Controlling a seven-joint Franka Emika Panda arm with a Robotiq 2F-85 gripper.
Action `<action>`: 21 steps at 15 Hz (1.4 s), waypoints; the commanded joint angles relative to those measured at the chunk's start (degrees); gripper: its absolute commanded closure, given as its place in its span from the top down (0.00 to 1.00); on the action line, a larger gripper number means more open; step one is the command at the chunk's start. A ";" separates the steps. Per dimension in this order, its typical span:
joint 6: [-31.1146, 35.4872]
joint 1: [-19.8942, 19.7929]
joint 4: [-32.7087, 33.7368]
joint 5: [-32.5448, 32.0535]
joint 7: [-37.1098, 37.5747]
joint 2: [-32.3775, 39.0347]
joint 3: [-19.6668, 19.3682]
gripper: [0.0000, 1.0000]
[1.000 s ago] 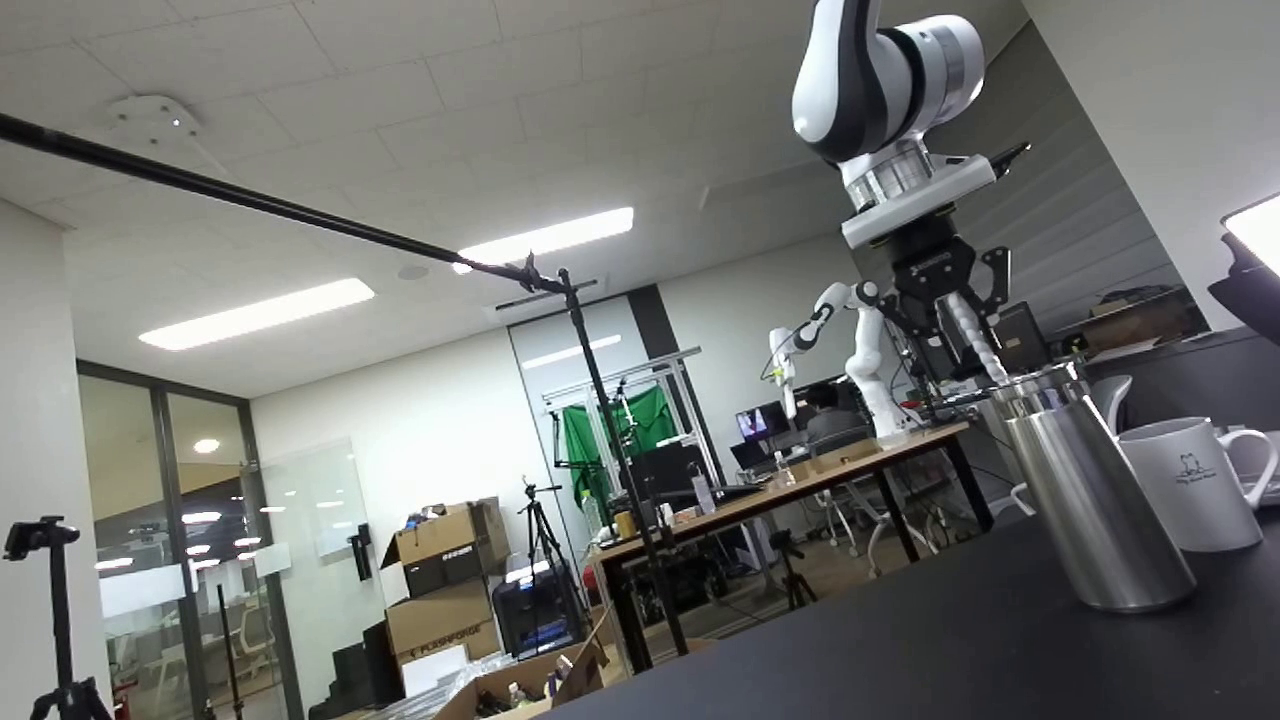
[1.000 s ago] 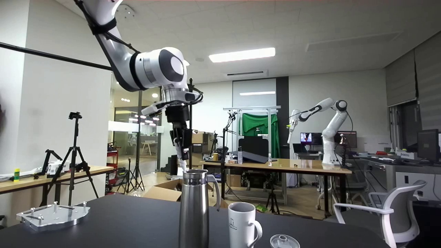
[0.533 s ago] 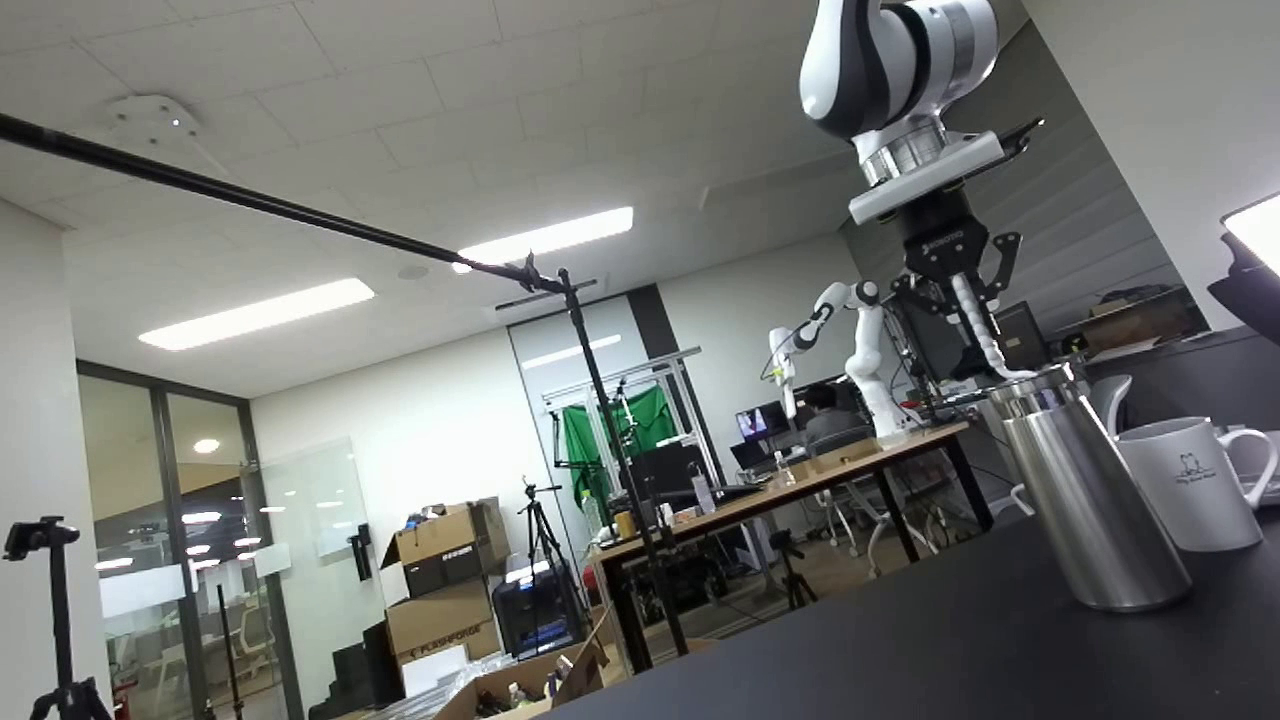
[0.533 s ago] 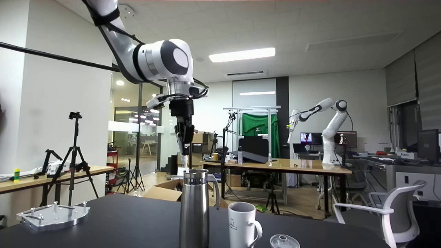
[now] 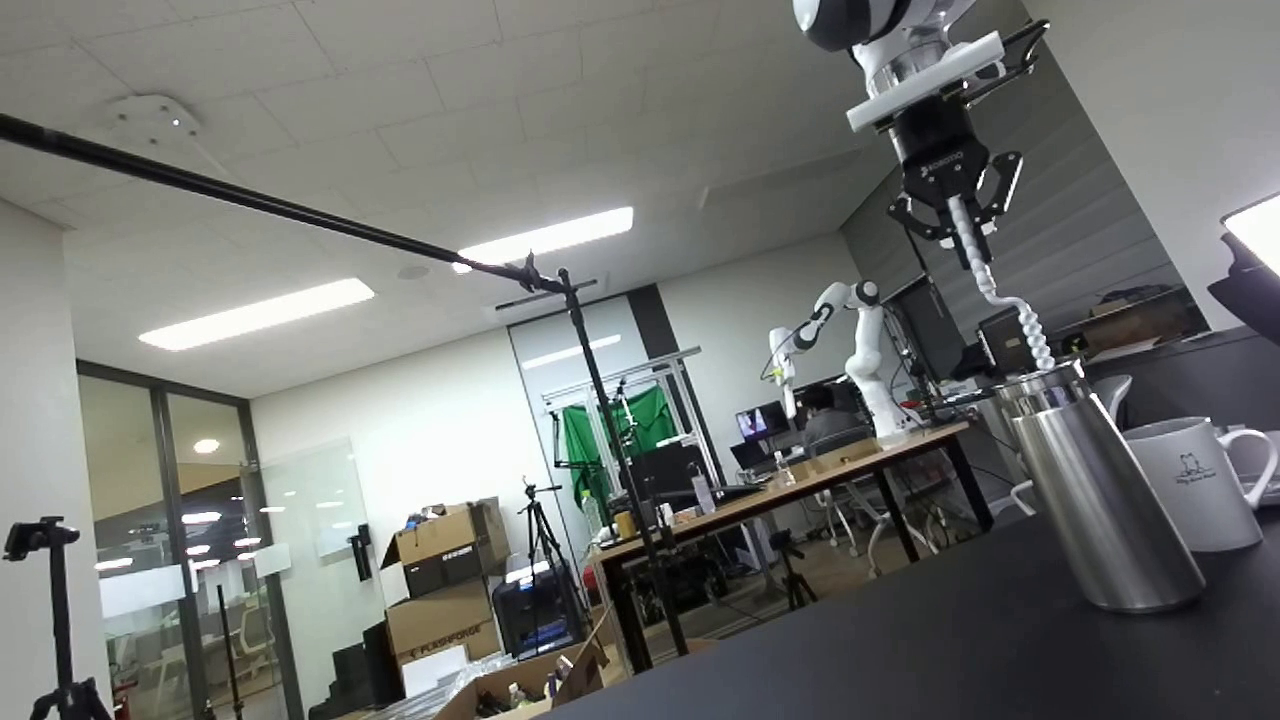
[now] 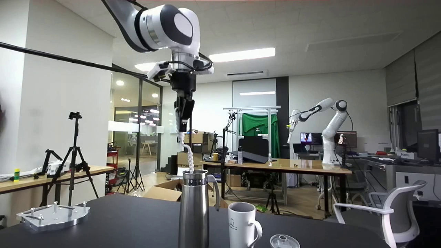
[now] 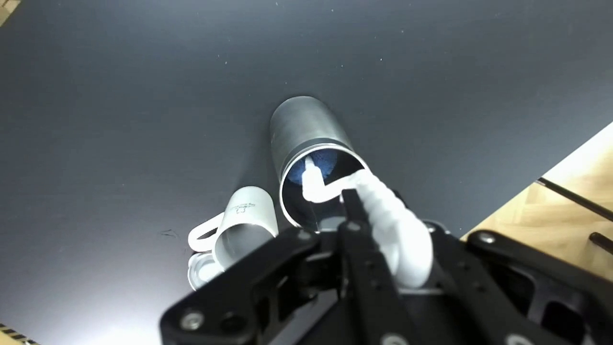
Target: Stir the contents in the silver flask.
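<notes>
The silver flask [image 5: 1100, 510], a tall brushed-steel cylinder with a grey handle, stands upright on the black table; it also shows in an exterior view [image 6: 194, 217] and the wrist view [image 7: 306, 120]. A blue patch shows inside its mouth in the wrist view. My gripper [image 5: 968, 252] is above the flask, also visible in an exterior view [image 6: 183, 128] and the wrist view [image 7: 376, 203]. It is shut on a white twisted, bent stirring tool [image 6: 190, 158], also seen in the wrist view [image 7: 388, 215]. The tool's bend is above the rim; its lower end is at the mouth, the tip hidden in the exterior views.
A white mug [image 6: 240, 222] with a handle stands close beside the flask, also in the wrist view [image 7: 254, 206]. A clear lid [image 6: 284, 241] lies by the mug. A metal plate with posts [image 6: 53, 215] sits at the table's left in an exterior view.
My gripper has risen with the tool still held. The tool's bend and part of its lower twisted section now show above the flask's rim. The flask has shifted very slightly.
</notes>
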 commanded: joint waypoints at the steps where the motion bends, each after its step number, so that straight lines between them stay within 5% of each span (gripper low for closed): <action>1: -3.41 -1.59 1.88 0.22 -4.03 -1.20 -1.07 0.04; 10: -2.61 -5.65 0.65 2.41 -14.30 5.63 -5.05 0.04; 21: -3.65 -2.59 0.21 3.30 -16.28 8.16 -2.56 0.04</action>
